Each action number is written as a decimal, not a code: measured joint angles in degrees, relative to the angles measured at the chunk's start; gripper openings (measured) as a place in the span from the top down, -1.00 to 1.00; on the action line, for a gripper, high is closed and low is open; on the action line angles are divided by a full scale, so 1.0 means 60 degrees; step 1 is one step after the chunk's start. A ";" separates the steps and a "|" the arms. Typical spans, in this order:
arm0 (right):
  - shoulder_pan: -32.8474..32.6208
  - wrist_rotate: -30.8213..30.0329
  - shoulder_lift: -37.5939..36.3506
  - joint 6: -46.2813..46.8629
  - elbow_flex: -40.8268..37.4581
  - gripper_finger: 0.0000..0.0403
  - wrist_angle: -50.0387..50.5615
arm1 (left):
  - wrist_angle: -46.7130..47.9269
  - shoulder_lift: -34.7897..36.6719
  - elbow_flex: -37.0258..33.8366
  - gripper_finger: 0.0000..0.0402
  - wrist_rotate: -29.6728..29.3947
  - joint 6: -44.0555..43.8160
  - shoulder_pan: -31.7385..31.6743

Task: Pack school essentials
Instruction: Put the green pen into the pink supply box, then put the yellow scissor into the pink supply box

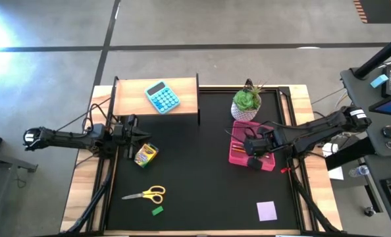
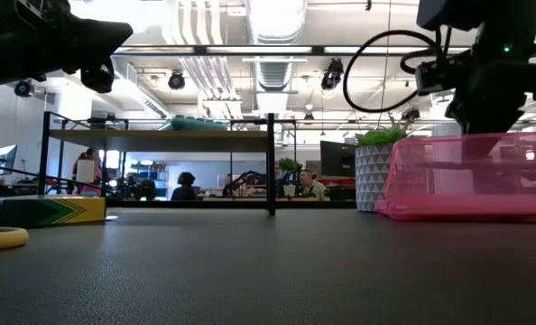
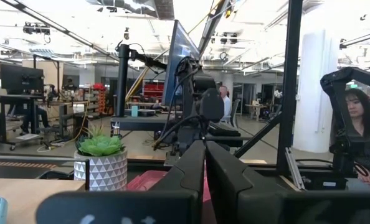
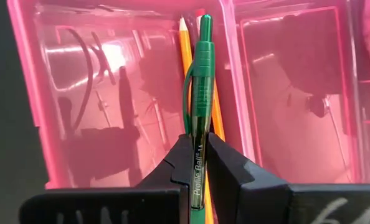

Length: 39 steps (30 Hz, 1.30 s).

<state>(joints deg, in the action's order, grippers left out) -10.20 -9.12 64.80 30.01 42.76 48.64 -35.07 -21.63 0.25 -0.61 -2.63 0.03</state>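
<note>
Right hand clamps one green pen over the pink box, beside one plant; left hand together by one crayon box.

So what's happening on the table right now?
The right pincer is shut on a green pen, holding it over the pink box where an orange pencil already lies. The left pincer waits by the crayon box. Scissors, eraser and lilac notepad are still unpacked.
</note>
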 joint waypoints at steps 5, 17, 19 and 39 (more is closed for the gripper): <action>0.0000 0.0001 0.0092 -0.0120 -0.0308 0.89 -0.0657 | 0.0000 0.0000 0.0000 1.00 -0.0001 0.0000 0.0000; 0.0000 0.0013 0.0163 -0.0093 -0.0693 0.88 -0.1275 | 0.0000 -0.0011 0.0000 1.00 0.0000 0.0000 -0.0002; 0.0000 0.0009 0.0163 -0.0096 -0.0695 0.87 -0.1275 | -0.0004 -0.0007 0.0000 1.00 0.0000 0.0000 -0.0001; 0.0022 -0.0114 0.0155 0.0000 -0.0261 0.46 -0.1005 | 0.0000 -0.0019 0.0000 1.00 0.0002 0.0000 -0.0004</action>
<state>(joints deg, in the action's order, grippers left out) -10.07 -9.80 65.73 30.01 41.19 42.61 -35.07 -21.74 0.25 -0.60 -2.63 0.01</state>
